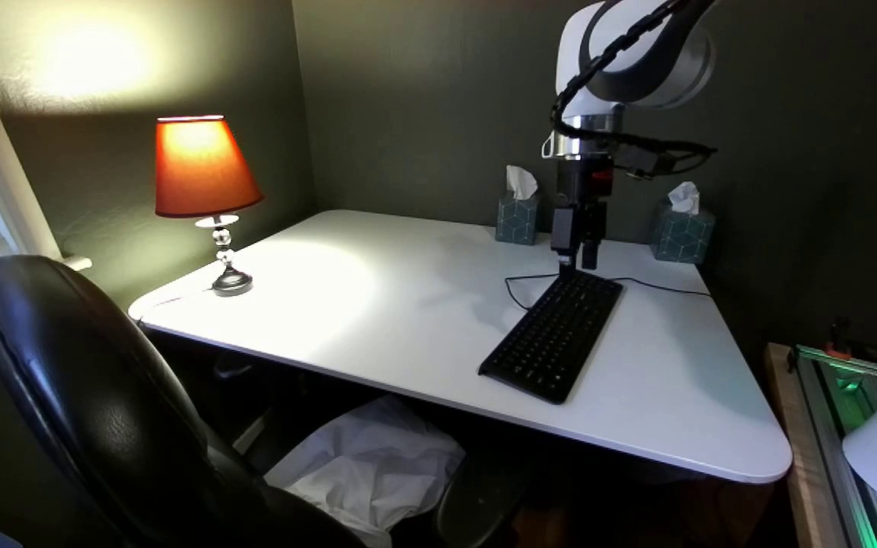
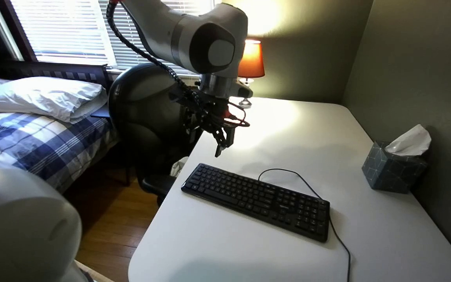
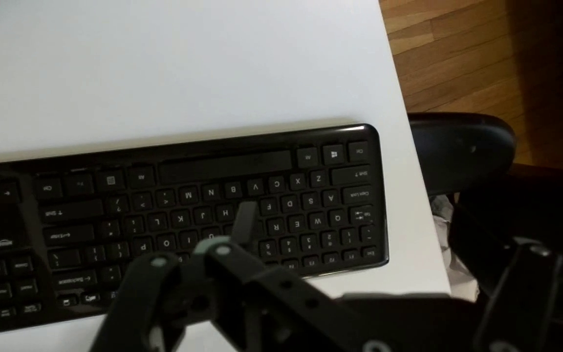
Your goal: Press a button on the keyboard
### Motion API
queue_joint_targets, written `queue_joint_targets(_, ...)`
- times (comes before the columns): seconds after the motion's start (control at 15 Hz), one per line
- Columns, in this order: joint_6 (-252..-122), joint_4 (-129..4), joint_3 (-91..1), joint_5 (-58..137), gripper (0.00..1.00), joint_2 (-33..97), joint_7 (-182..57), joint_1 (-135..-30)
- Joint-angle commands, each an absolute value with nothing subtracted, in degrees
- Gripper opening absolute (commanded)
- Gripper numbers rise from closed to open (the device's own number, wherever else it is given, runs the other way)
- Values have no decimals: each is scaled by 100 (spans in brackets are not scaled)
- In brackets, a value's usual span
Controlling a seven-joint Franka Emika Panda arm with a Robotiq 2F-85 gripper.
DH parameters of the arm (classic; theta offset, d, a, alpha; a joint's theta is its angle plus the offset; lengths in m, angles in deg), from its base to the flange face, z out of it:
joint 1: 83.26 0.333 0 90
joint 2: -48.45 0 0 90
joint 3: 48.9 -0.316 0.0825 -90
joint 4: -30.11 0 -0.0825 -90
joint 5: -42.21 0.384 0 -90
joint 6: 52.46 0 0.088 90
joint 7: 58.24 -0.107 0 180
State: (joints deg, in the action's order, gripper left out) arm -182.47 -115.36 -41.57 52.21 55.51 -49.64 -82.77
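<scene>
The black keyboard lies flat on the white desk and appears in both exterior views. From the wrist view, its letter keys read upside down, with the Esc end close to the desk's edge. My gripper hangs in the air over the desk, apart from the keyboard. Its jaws stand wide, with nothing between them. One fingertip covers part of the keys between F and H in the wrist view. At the lower right of that view, the opposite finger is dark and blurred.
A thin cable runs from the keyboard across the desk. Two tissue boxes stand along the wall, and a lit orange lamp sits at the far desk corner. A black chair is against the desk's front edge.
</scene>
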Motion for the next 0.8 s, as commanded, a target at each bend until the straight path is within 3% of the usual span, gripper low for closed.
queue_joint_targets(0.0, -18448, -11448, -4287, 5245, 100, 5112, -4947, -8387)
queue_joint_targets(0.33, -18574, -11343, -4308, 5206, 100, 4647, -4997, -8489)
queue_joint_targets(0.4, -18544, -11295, -4311, 5200, 75, 4560, -5005, -8512)
queue_joint_targets(0.47, -18520, -11225, -4315, 5202, 73, 4449, -5006, -8538)
queue_joint_targets(0.73, -18460, -10993, -4355, 5210, 42, 4098, -4991, -8604)
